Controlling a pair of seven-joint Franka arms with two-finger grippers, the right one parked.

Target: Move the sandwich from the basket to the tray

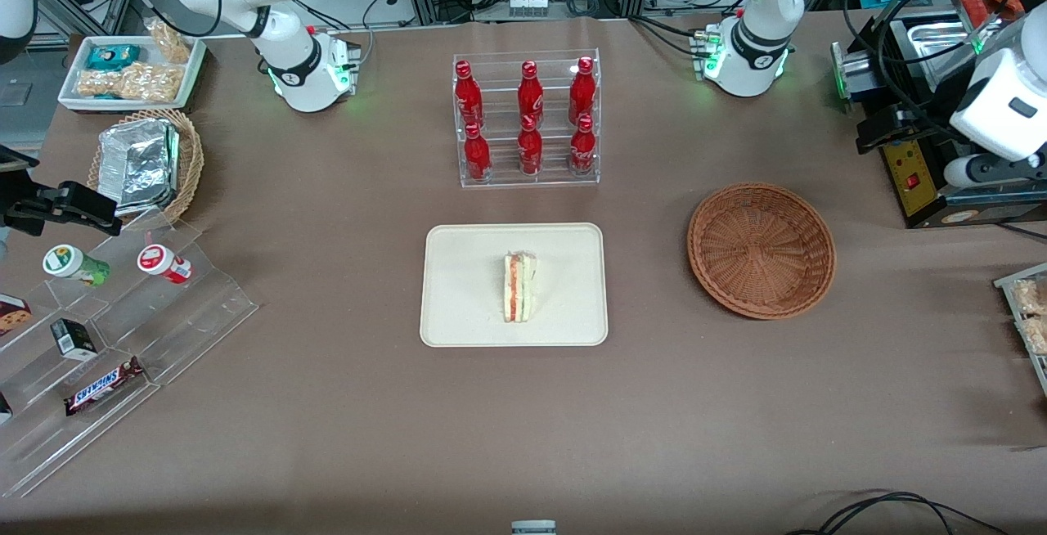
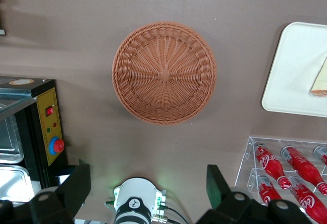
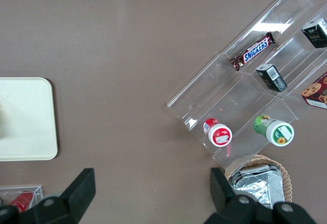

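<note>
Front view faces the arms; wrist views look down, sharing the tray point(image 1: 458, 306).

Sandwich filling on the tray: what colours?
Red-orange and green layers in the sandwich, clearest in the front view; gripper open above the basket.

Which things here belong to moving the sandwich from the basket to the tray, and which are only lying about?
Belong to the job:
- sandwich, already on the tray
- tray
- basket, holding nothing
- gripper, open, high above the basket

Just lying about:
- bottle rack
- foil packet
- Snickers bar
</note>
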